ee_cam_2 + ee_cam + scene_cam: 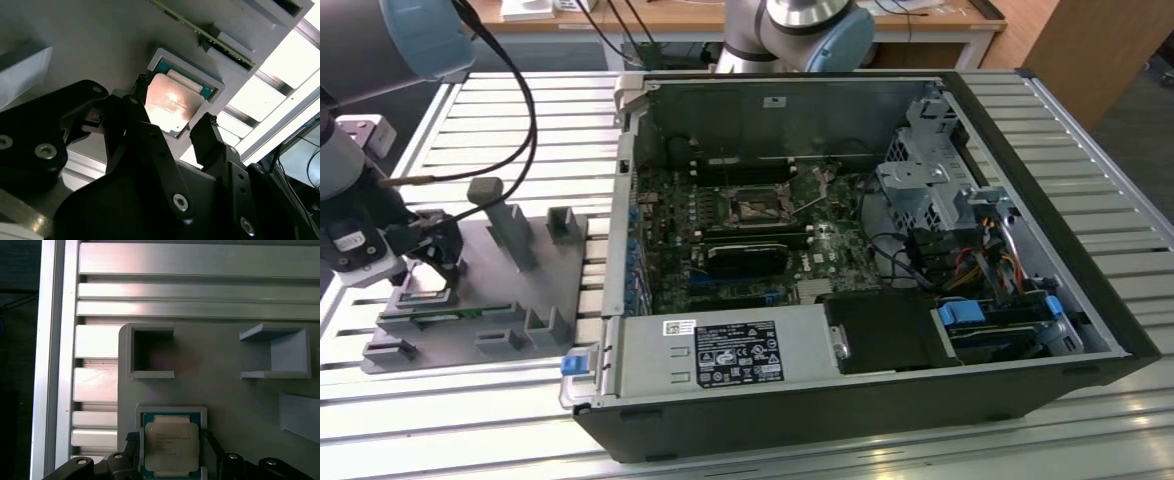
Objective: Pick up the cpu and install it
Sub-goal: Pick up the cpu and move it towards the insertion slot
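**Gripper poised around the cpu; pick-up not yet made, install all to do**

The cpu (171, 445) lies flat, metal top up, in a shallow grey nest (170, 411) on the grey fixture plate (487, 290). The nest is close to the plate's edge on the exterior view's left. The plate rests on the slatted metal table (494, 110), beside the open computer case (881, 410) and apart from it.

The gripper (172, 107) is low over the nest with its black fingers (205, 131) spread, one on each side of the chip. In both wrist views the chip looks fully seated and level, with the nest's pale rim visible around it. The fingers appear to stand just outside the chip's edges and not pressed against them. The angle makes any light contact hard to rule out, but nothing suggests a grip has been taken.

Judged from this, the task is at its very start. The approach and alignment over the cpu look done, while the grasp and the lift out of the nest are not.

In the exterior view the black square socket (754, 208) sits near the middle of the motherboard (720, 255) inside the case, well apart from the gripper. No chip can be made out in the socket, though it is small at that distance. Carrying the cpu across and seating it there remain.
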